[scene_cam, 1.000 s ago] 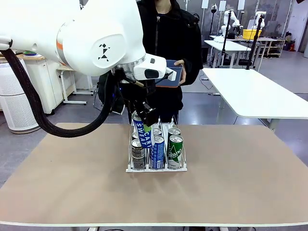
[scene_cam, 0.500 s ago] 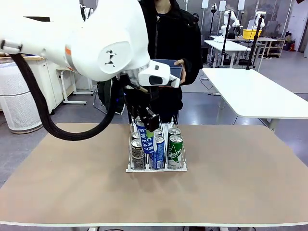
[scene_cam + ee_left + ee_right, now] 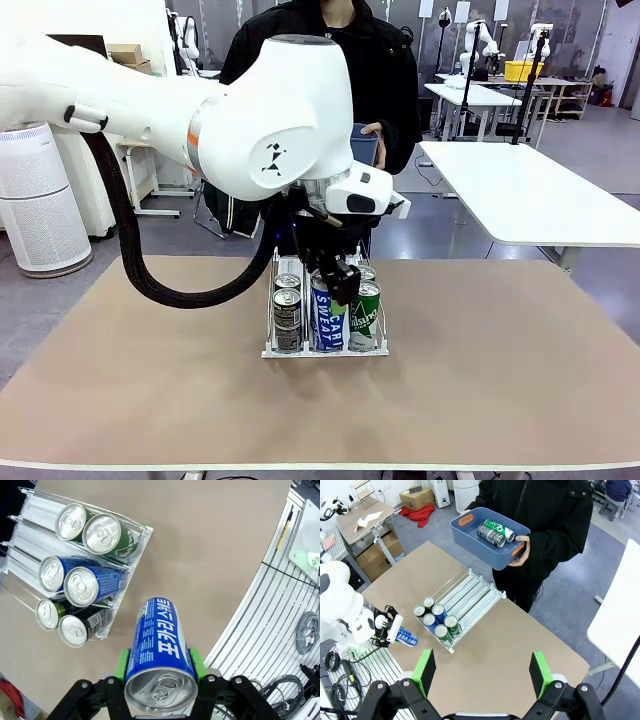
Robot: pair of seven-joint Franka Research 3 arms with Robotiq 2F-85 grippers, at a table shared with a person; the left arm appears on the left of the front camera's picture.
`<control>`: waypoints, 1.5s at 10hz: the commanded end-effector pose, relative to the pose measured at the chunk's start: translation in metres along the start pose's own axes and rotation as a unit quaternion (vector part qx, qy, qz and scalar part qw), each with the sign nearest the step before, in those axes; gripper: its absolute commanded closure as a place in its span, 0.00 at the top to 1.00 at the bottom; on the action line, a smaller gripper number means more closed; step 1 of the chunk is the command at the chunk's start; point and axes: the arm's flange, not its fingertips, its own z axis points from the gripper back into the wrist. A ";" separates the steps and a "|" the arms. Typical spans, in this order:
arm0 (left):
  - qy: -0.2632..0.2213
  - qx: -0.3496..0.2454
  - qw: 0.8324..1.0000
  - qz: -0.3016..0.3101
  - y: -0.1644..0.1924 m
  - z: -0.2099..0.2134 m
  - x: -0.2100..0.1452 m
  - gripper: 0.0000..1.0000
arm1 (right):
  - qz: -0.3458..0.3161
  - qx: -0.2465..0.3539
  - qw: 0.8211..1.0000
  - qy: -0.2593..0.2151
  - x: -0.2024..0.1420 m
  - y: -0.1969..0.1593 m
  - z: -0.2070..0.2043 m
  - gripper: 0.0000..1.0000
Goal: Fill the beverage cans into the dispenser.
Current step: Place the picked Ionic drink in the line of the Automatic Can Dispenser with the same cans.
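Observation:
My left gripper (image 3: pixel 336 282) is shut on a blue can with white lettering (image 3: pixel 327 312), held a little above the table on the near side of the dispenser's front lip (image 3: pixel 325 352). In the left wrist view the held can (image 3: pixel 159 647) sits between the green pads (image 3: pixel 121 662), with the dispenser (image 3: pixel 30 517) up left holding two green, two blue and two dark cans (image 3: pixel 75 630). From high above, the right wrist view takes in the dispenser (image 3: pixel 470 592), the left gripper (image 3: pixel 387 627) and its can (image 3: pixel 407 637). My right gripper (image 3: pixel 482 672) is open with nothing in it.
A person at the far side holds a blue tub (image 3: pixel 470 532) with a green can (image 3: pixel 496 527) and a dark can (image 3: pixel 490 536) in it. The back halves of the dispenser's lanes are bare. Brown table (image 3: pixel 500 360) lies free on both sides.
The left arm has swung right and down with the blue can, from above the rack's left lane to just in front of the middle lane. The can has turned from tilted to nearly upright.

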 end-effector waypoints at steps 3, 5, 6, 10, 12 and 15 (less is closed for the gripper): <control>0.003 0.035 0.999 -0.034 -0.014 -0.025 0.017 0.57 | -0.003 0.002 1.000 -0.003 0.000 0.001 -0.002 1.00; 0.014 0.044 0.998 -0.033 -0.011 -0.036 0.020 0.57 | -0.003 0.002 1.000 -0.003 0.000 0.001 -0.002 1.00; 0.017 0.043 0.998 -0.035 -0.008 -0.041 0.020 0.57 | -0.003 0.002 1.000 -0.003 0.000 0.001 -0.002 1.00; 0.012 0.058 0.997 -0.042 0.009 -0.051 0.021 0.57 | -0.003 0.002 1.000 -0.003 0.000 0.001 -0.002 1.00; 0.011 0.075 0.996 -0.045 0.020 -0.054 0.024 0.57 | -0.003 0.002 1.000 -0.003 0.000 0.001 -0.002 1.00; 0.008 0.094 0.995 -0.036 0.039 -0.056 0.031 0.57 | -0.003 0.002 1.000 -0.003 0.000 0.001 -0.002 1.00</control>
